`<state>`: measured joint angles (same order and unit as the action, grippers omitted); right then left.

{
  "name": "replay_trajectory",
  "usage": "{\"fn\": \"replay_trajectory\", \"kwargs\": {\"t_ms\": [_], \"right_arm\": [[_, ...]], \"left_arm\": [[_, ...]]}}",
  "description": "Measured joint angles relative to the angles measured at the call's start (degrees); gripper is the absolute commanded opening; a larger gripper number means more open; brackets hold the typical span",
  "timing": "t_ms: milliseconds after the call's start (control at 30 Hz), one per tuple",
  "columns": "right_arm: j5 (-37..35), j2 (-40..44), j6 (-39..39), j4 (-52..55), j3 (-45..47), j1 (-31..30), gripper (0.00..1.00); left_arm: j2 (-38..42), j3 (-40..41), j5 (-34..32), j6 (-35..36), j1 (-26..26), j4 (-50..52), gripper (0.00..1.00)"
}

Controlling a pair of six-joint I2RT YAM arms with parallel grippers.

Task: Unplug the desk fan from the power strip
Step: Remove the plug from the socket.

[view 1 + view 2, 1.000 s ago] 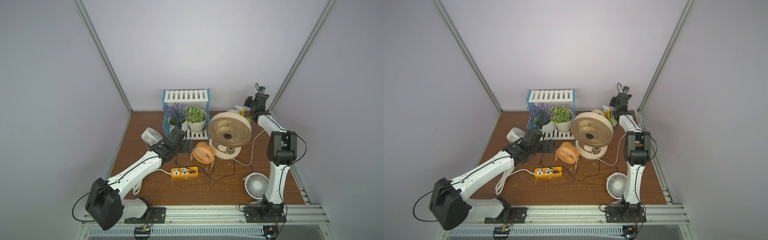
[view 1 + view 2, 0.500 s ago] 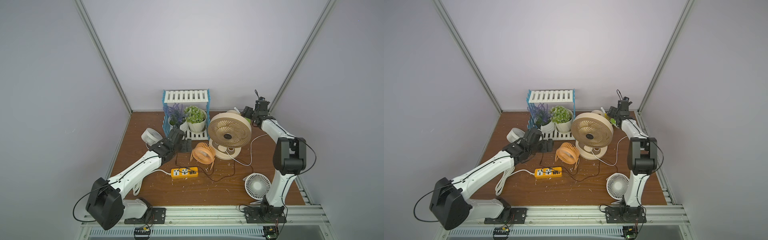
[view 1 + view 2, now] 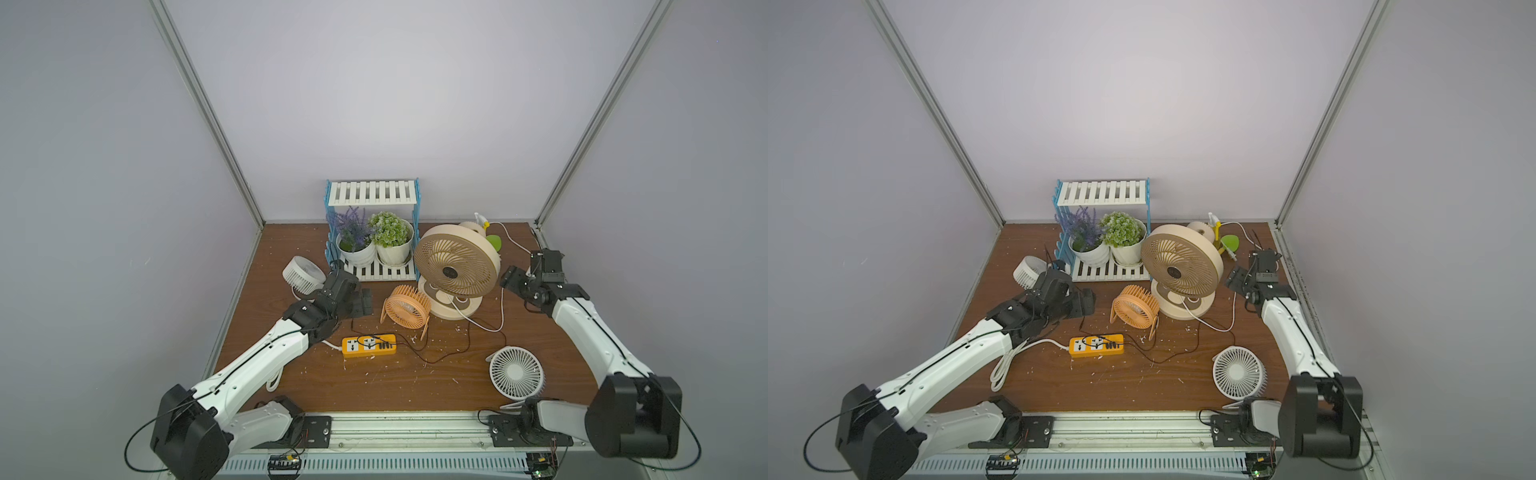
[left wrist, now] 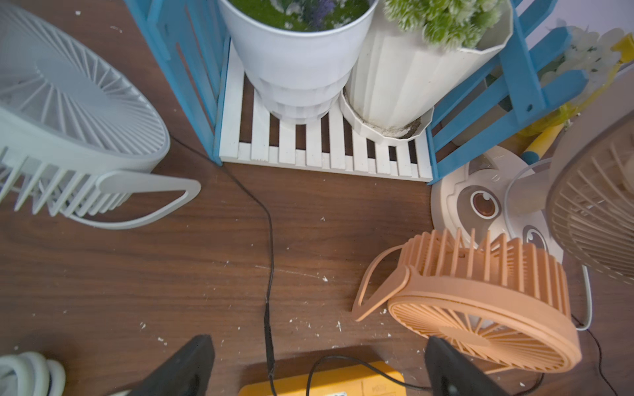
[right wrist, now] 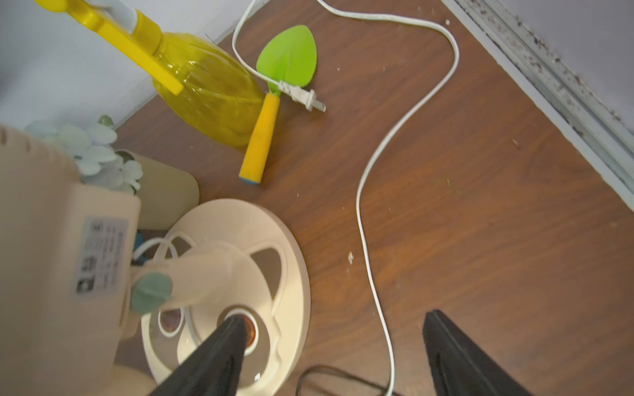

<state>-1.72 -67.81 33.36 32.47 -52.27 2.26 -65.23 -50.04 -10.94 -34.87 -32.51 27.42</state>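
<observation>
Beyond the strip, my left pincer hangs spread and empty; beside the beige fan, my right pincer gapes too.

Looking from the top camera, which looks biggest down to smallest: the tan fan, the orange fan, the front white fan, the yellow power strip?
1. tan fan
2. front white fan, though it sits nearer the camera than the orange one, so unsure
3. orange fan
4. power strip

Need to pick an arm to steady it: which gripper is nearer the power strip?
Left. The left gripper hangs just behind the power strip, jaws open. The right gripper is far across the table, beside the beige fan.
</observation>
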Motion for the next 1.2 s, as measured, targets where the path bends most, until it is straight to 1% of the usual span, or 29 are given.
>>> {"fn": "replay_trajectory", "kwargs": {"t_ms": [67, 167, 233, 333, 433, 500, 600, 667, 767, 900, 933, 1000, 1067, 1133, 1200], "right_arm": [[-0.44, 5.18, 0.66, 2.97, 0.52, -0.02, 0.79], [-3.06, 13.07, 1.53, 6.58, 0.52, -0.04, 0.76], [-5.14, 17.59, 1.75, 8.72, 0.55, -0.04, 0.69], [-5.86, 21.73, 1.66, 10.67, 0.63, -0.04, 0.64], [-3.65, 22.69, 1.42, 12.00, 0.63, -2.14, 0.64], [-3.69, 21.70, 1.36, 13.38, 0.50, -8.13, 0.64], [-5.66, 20.17, 1.60, 15.10, 0.35, -21.24, 0.63], [-7.72, 20.85, 2.08, 16.63, 0.31, -28.48, 0.62], [-11.50, 23.39, 2.73, 18.40, 0.28, -36.74, 0.59], [-15.19, 24.24, 2.23, 19.41, -0.74, -46.07, 0.59], [-16.00, 23.08, 1.44, 19.30, -1.66, -49.55, 0.59], [-16.98, 19.67, -0.22, 18.36, -3.43, -54.55, 0.59], [-16.90, 14.80, -2.34, 16.09, -5.31, -58.49, 0.57], [-15.52, 9.16, -4.35, 13.38, -7.21, -60.65, 0.56], [-13.16, 3.21, -6.12, 10.97, -8.83, -61.46, 0.55]], "left_arm": [[1.14, 1.11, -0.07, -1.49, 0.04, 0.87, 0.99], [2.01, 2.36, -0.04, -3.56, 0.09, 1.64, 0.99], [2.03, 2.84, -0.02, -4.66, 0.09, 2.19, 0.99], [2.05, 3.50, 0.02, -6.34, 0.11, 2.51, 0.99], [2.54, 4.61, 0.07, -7.87, 0.15, 2.60, 0.99], [2.95, 5.60, 0.20, -9.07, 0.17, 2.60, 0.99], [3.28, 6.91, 0.39, -10.88, 0.33, 2.58, 0.99], [3.45, 7.54, 0.52, -11.96, 0.61, 2.58, 0.99], [3.98, 8.09, 0.72, -13.40, 0.94, 2.60, 0.99], [5.31, 8.72, 0.74, -15.26, 1.03, 2.86, 0.99], [5.90, 8.92, 0.70, -16.06, 1.03, 3.52, 0.98], [6.95, 8.96, 0.37, -17.46, 1.09, 5.14, 0.95], [8.46, 8.96, -0.31, -19.21, 1.38, 7.28, 0.91], [10.45, 9.01, -1.11, -21.20, 2.12, 10.01, 0.86], [13.18, 9.84, -1.33, -23.50, 3.48, 12.09, 0.80]]}}
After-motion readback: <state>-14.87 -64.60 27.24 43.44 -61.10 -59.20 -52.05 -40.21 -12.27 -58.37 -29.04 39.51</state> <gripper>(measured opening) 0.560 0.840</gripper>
